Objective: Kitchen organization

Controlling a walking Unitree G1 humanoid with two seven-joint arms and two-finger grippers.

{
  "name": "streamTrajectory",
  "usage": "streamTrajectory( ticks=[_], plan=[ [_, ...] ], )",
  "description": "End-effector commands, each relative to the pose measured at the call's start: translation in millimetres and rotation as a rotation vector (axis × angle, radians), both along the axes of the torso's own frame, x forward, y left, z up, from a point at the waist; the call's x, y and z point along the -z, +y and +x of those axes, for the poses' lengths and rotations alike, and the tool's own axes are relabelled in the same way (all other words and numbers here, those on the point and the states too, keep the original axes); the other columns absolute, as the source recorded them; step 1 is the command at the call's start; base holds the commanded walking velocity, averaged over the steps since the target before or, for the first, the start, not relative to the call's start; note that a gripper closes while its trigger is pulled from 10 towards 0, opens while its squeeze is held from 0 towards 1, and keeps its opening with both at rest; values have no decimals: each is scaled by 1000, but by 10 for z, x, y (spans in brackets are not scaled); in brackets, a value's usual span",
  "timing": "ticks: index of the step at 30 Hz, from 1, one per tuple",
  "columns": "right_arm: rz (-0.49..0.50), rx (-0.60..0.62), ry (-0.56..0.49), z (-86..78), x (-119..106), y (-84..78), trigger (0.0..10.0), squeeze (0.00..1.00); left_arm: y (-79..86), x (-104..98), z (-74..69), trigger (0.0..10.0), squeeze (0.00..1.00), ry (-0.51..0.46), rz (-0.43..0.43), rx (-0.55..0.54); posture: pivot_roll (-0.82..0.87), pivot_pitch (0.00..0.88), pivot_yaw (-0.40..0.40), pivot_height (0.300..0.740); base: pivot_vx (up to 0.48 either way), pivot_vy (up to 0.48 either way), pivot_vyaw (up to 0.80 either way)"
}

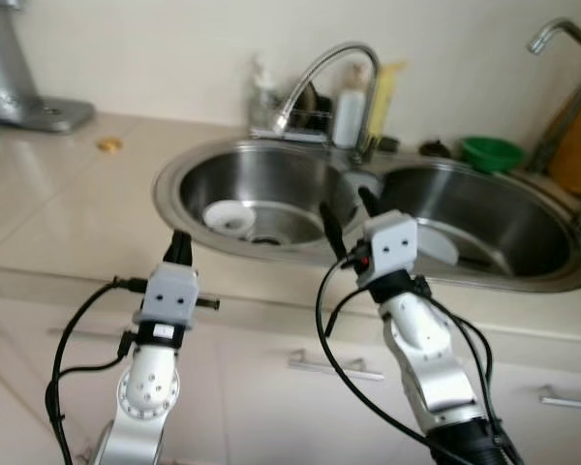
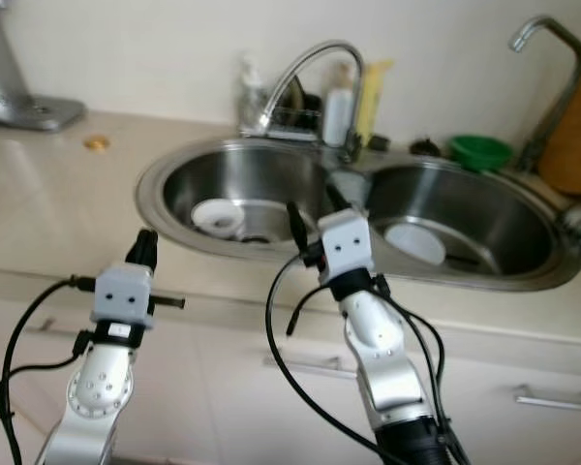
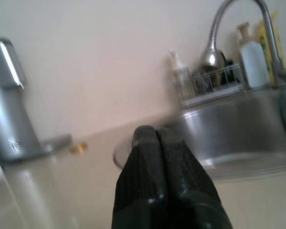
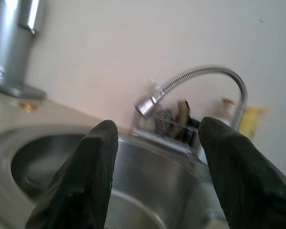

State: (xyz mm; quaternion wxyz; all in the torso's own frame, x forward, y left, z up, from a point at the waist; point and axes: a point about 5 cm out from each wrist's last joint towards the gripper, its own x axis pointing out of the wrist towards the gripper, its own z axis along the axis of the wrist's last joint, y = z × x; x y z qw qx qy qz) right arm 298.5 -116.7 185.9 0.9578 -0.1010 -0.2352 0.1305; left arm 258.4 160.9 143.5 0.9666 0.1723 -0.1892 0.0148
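A double steel sink is set into the beige counter. A white bowl lies in its left basin and a white plate in its right basin. My left gripper hovers over the counter's front edge before the left basin, its fingers pressed shut with nothing between them. My right gripper is open and empty above the sink's front rim, near the divider between the basins. In the right wrist view its fingers frame the curved faucet.
Behind the sink stand a wire rack, a white bottle and a yellow item. A green bowl and a second tap are at the right. A silver appliance and a small gold object sit at the left. Drawer handles are below.
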Motion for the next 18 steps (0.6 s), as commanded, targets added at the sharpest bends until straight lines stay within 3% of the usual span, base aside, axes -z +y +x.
streamTrajectory(
  ticks=[1, 3, 13, 18],
  plan=[
    [-10, 46, -8, -38, 22, -87, 10000, 0, -54, -34, -20, 10000, 0, -11, 15, 25, -34, 0, -48, 740, 0, 472, 0],
    [-20, 73, -8, -67, 55, -130, 10000, 0, -56, -34, -29, 10000, 0, -11, 16, 25, -36, 0, -47, 740, 0, 366, 0],
    [-63, 138, 24, -155, 207, -220, 10000, 0, -92, -26, -45, 10000, 0, -15, 31, 30, -43, 0, -44, 740, 0, 0, 0],
    [-86, 176, 54, -220, 326, -284, 10000, 0, -102, 19, -77, 10000, 0, 4, 46, 35, -46, 0, -40, 740, 0, 0, -800]
  ],
)
